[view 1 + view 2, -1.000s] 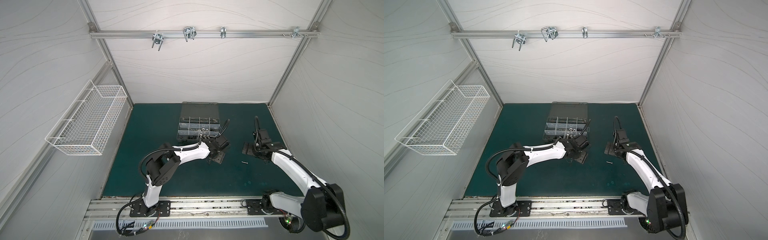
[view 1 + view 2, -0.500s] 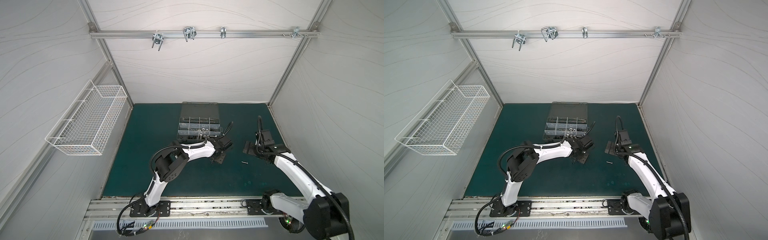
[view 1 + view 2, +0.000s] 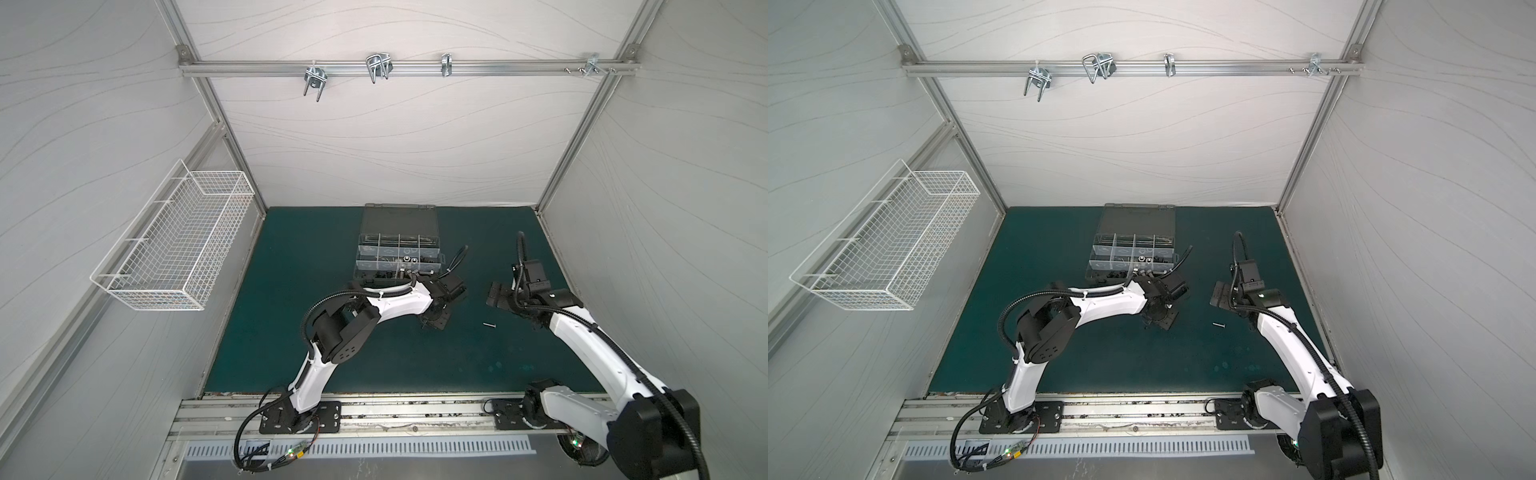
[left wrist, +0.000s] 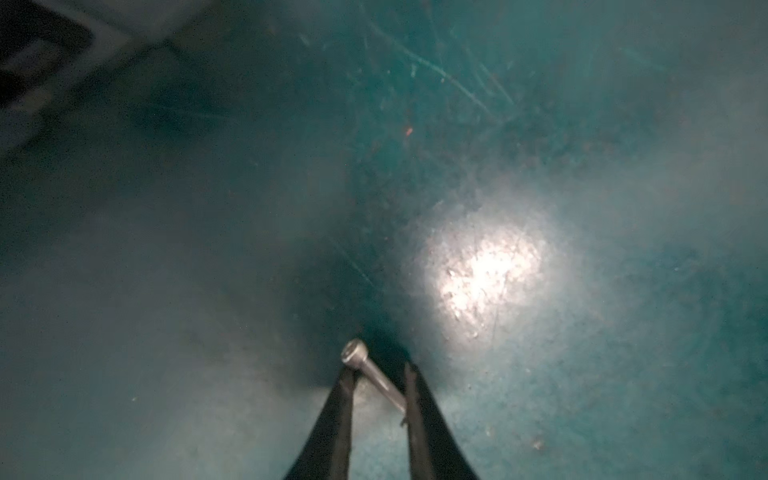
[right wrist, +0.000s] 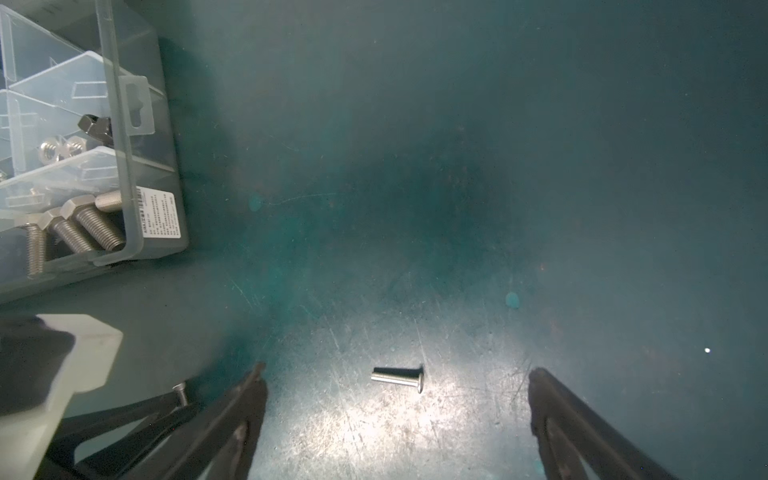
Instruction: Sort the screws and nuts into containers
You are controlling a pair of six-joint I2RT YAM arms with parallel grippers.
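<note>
Beside the open organizer case, both tools hang low over the green counter.
Close to the case's front edge, the left tool is clenched on a silver socket-head screw; farther from the case, the right tool gapes wide astride a loose silver screw lying flat on the counter.

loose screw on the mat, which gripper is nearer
Right. The right gripper hovers open over the loose screw; the left gripper is off to its side, gripping another screw.
</note>
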